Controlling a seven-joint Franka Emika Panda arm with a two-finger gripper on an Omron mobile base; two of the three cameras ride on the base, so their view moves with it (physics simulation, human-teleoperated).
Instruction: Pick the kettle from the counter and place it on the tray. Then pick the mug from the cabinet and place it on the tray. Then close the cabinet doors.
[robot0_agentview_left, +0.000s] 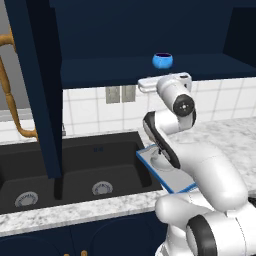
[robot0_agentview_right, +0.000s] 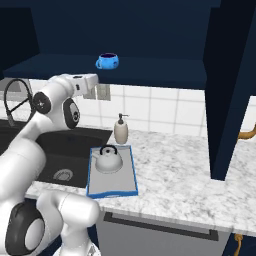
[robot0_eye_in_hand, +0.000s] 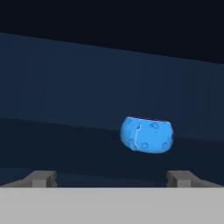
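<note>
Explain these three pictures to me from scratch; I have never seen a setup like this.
This is a computer-rendered kitchen with a white robot arm on a base that can drive. Two pictures come from cameras on the base, behind the arm to its left and right. The third looks out from the hand itself, past its two fingertips, which stand apart and hold nothing. On the speckled counter lies a blue-rimmed tray with a small silver kettle already on it, and a soap bottle stands behind. Left of the tray is a black sink. Above, the navy cabinet stands open, and the hand faces a blue mug on its shelf.
</note>
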